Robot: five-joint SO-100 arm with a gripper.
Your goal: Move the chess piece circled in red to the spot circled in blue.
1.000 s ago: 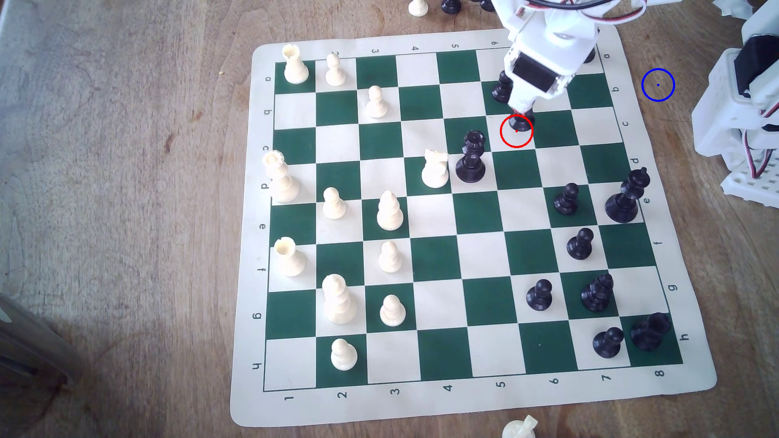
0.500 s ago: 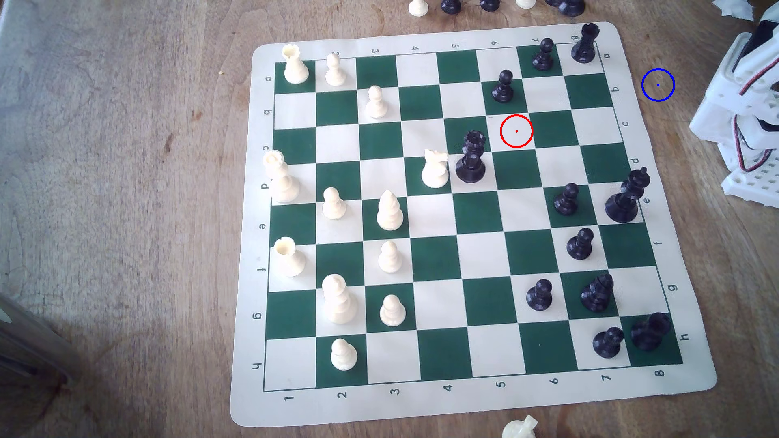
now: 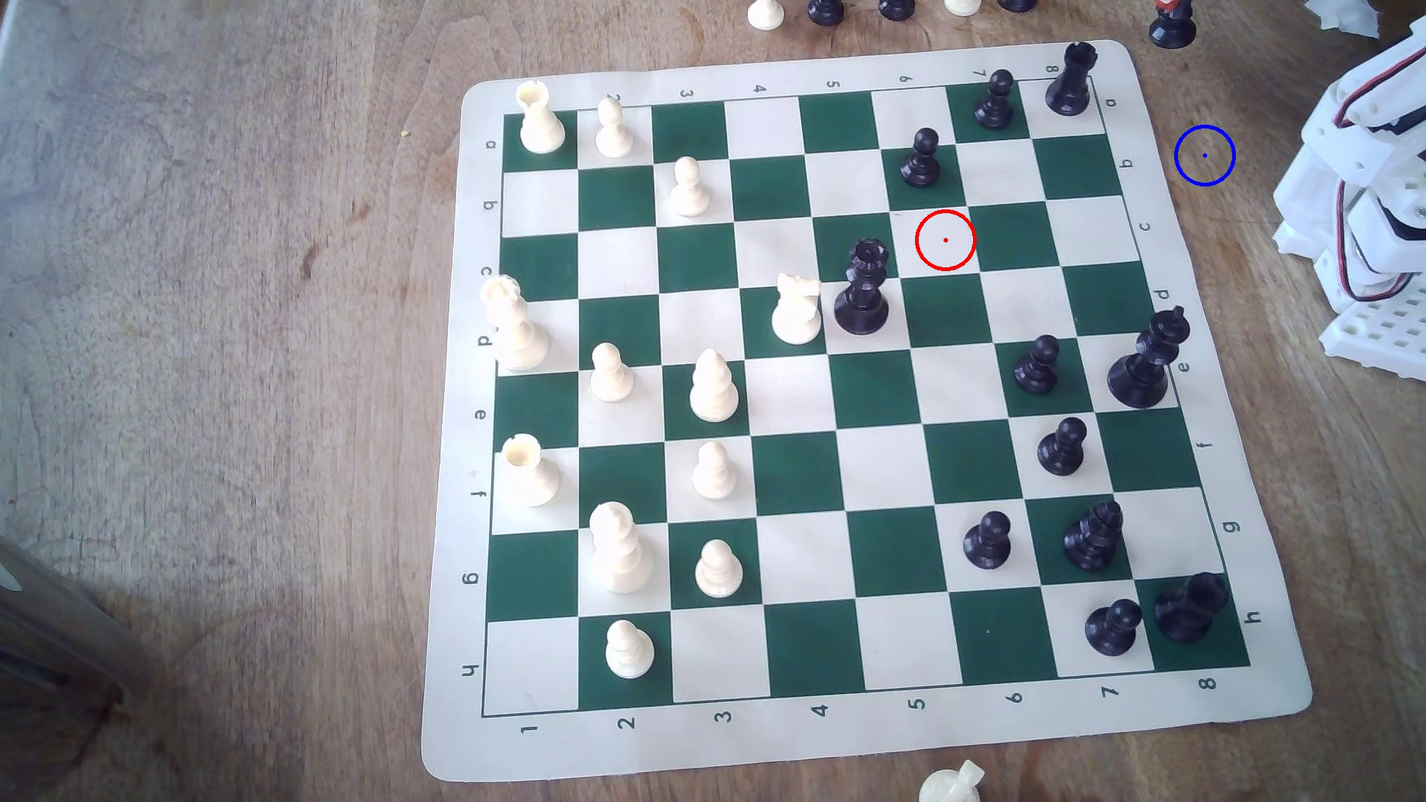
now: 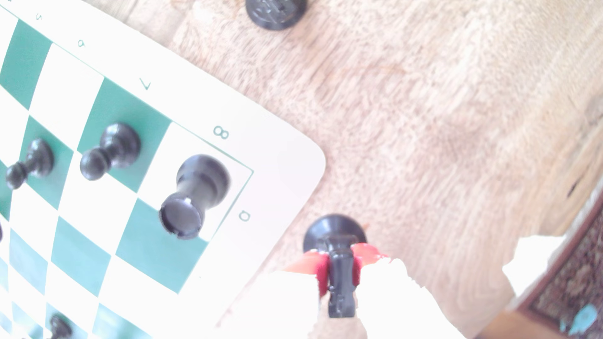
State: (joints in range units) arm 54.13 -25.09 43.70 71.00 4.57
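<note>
claw: my gripper (image 4: 341,262) is clamped on the black knight (image 4: 339,280), red pads (image 4: 321,273) squeezing the head from both sides, no gap I can see

knight axis: it runs straight out from the claw, with the round base at the far end over bare wood; can't tell if the base is touching the table or hanging just above it

where the knight is: in the exterior view it sits at the far edge of the scene (image 3: 1172,27), off the mat (image 3: 810,740), just past the far right corner and the black rook (image 3: 1071,77) standing there

blue ring: the blue ring (image 3: 1204,155) is on bare wood right of the mat, level with row b, nothing inside it

the relation that matters: from the knight, the ring is toward the near side and a touch to the exterior view's right, so I reckon I need a short pull toward the near side and then a straight drop

red ring: the red ring (image 3: 945,240) only encloses an empty white square now, so pickup looks done

watch out: the arm's own white base (image 3: 1373,193) is close on the ring's right, not much room that side
</note>
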